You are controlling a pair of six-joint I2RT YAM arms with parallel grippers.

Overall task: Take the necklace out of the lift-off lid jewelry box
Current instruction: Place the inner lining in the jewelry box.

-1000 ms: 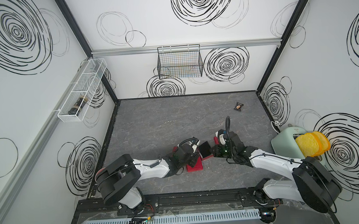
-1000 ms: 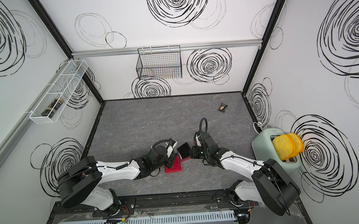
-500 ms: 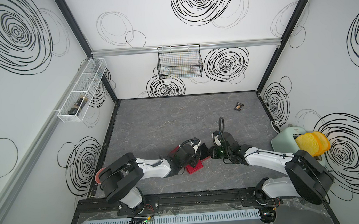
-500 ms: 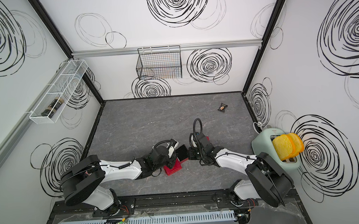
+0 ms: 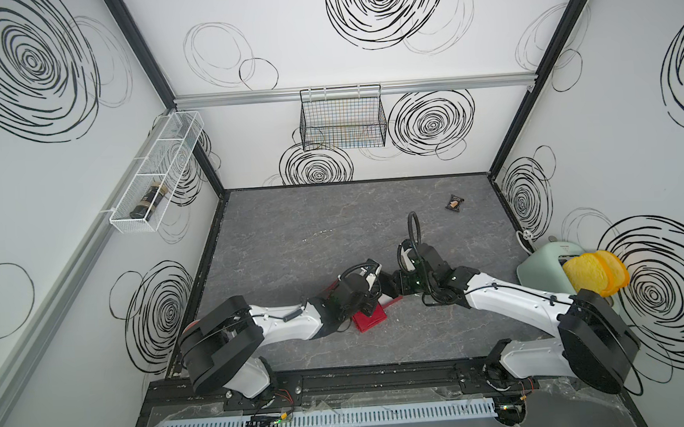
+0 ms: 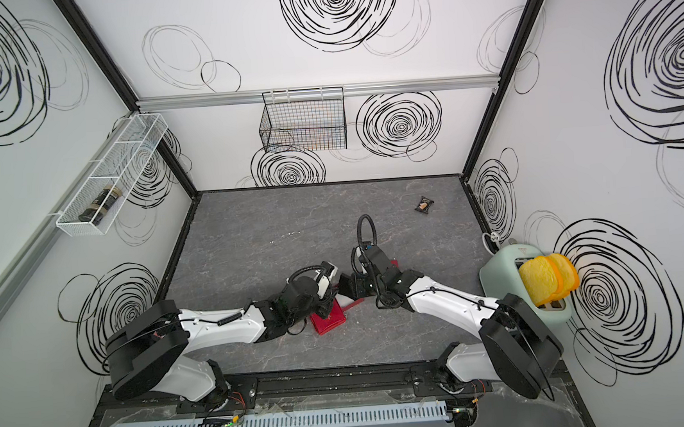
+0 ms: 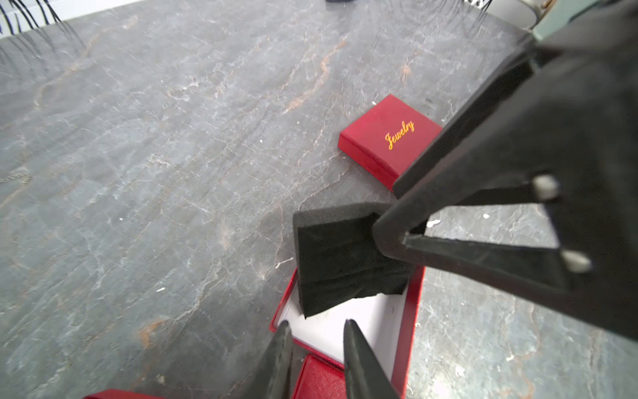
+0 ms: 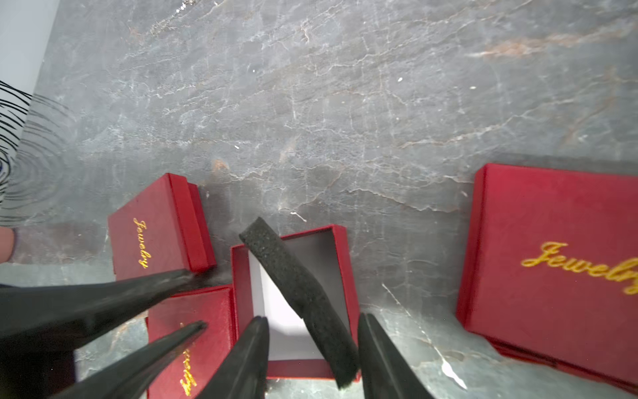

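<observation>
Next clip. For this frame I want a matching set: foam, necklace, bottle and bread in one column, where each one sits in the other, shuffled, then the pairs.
Things:
1. foam
2. necklace
3. bottle
4. bread

Places:
a. in the white wall rack
b. loose on the table
c. standing in the toaster
d. tilted across the open box

Pairs: 1-d, 2-b, 3-a, 4-c
</observation>
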